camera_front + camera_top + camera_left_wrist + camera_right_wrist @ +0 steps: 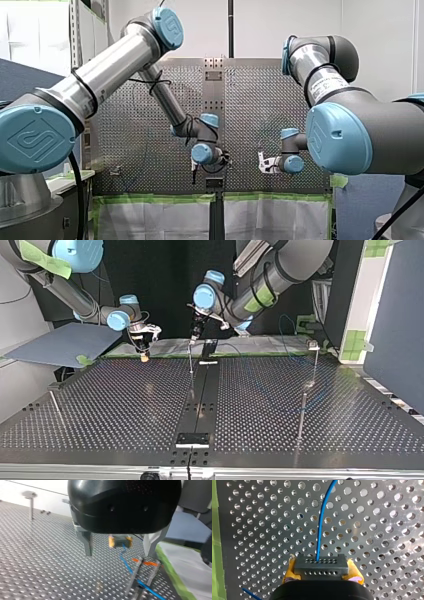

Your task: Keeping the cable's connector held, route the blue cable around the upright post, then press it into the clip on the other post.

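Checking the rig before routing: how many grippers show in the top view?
2: my right gripper at the view's left, my left gripper near its middle. None seems hidden.

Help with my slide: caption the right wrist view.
Right gripper holds the connector between yellow pads; blue cable runs ahead over perforated table.

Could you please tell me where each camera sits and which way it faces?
Front view: behind and above the shoulders, looking out over the perforated table; both arms show.
Top view: across the table, facing the arms; my right gripper at its left, my left gripper near its middle.
Left wrist view: on my left wrist, looking past its open fingers at the orange clip.
Right wrist view: on my right wrist, looking onto the connector its pads clamp.
Shared: both wrist views show the connector and blue cable.
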Available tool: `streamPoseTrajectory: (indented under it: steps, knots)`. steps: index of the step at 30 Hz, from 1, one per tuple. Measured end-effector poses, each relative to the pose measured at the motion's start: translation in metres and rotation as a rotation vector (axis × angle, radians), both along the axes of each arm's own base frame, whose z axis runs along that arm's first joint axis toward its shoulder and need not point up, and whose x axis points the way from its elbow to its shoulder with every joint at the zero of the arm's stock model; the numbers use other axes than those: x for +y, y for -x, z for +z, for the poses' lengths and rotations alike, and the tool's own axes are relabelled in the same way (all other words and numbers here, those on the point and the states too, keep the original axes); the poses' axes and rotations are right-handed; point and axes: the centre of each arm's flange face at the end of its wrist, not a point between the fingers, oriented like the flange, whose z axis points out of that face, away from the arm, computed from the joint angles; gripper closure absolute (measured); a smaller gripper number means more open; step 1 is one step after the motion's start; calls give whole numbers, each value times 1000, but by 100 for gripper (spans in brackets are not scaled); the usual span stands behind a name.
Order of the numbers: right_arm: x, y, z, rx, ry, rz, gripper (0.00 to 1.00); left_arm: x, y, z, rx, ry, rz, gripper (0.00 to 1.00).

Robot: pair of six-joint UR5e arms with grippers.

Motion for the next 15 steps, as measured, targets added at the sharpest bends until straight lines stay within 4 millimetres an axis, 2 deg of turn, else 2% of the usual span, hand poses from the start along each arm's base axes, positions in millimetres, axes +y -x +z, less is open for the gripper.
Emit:
streamPoseTrajectory:
  steps: [6,15]
  knots:
    - [0,0,-1,-2,-2,0,100,-3,17,18,-20,71,0,0]
    - [2,-1,-2,-4,-9,5,100,-14,59,44,-47,173,9,0]
